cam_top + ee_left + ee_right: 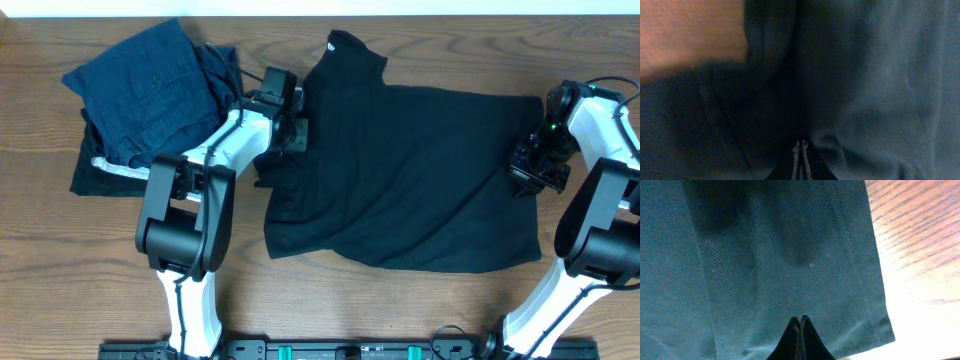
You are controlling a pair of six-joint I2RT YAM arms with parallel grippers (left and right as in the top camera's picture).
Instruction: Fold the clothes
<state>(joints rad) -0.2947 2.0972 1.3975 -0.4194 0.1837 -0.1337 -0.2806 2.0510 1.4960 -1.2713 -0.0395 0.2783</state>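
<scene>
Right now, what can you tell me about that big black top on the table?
The black top is plain, soft knit-looking fabric, spread mostly flat but wrinkled on the wooden table, a sleeve pointing to the far edge. Its near-left part is bunched. The left tool pinches its left side, the right tool is above its right side, holding nothing, both shut.

A: Overhead view is looking sharp and evenly lit.
B: Left wrist view is blurring the dim black soft-fabric top point(880, 75). In the right wrist view, glare is bleaching the brown wooden tabletop point(920, 300).
</scene>
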